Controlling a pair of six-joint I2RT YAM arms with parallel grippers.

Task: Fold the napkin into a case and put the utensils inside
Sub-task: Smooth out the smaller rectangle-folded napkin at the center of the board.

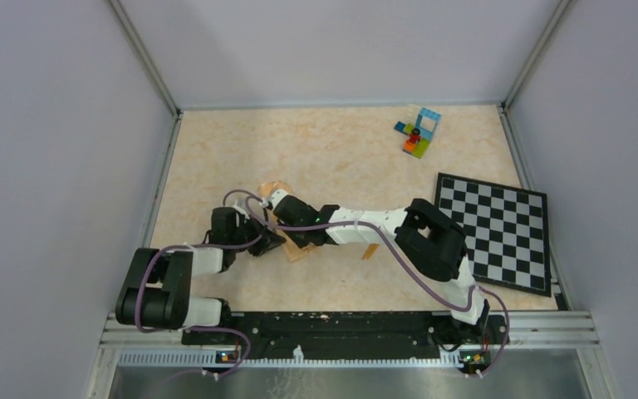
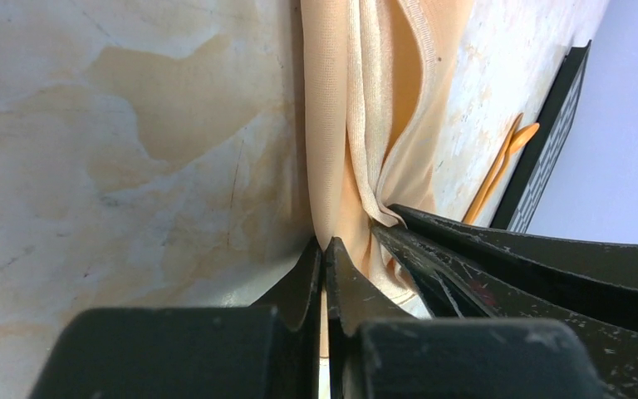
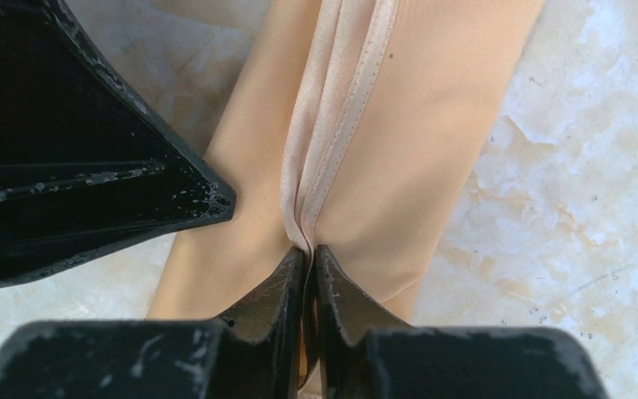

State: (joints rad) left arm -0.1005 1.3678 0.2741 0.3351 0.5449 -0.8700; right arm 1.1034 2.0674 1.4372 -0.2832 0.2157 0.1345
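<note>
The napkin (image 2: 336, 125) is seen gathered into a long, narrow strip of several layers, lying lengthwise on the marbled surface (image 2: 91, 166) near the middle of the workspace, between the two arms. The left hand (image 2: 324, 247) is closed tight on one lengthwise fold of the cloth, and no gap can be seen between its fingers. The right hand (image 3: 308, 252) is likewise pinched shut, on the stitched hem where two edges meet along the middle of the strip. The two hands are set close together on the cloth, one just beside the other.

Folding is judged to be partly done. The cloth is narrowed, but loose standing pleats are visible and no finished, flat case can be made out. The orange utensils (image 2: 498, 170) are seen lying on the surface apart from the cloth, toward the checkered board (image 2: 558, 125), so placing them inside is judged not yet done. The toy bricks (image 1: 418, 133) at the far side are not involved.

No brand, label or readable writing can be found on the cloth, the hands or the board.
</note>
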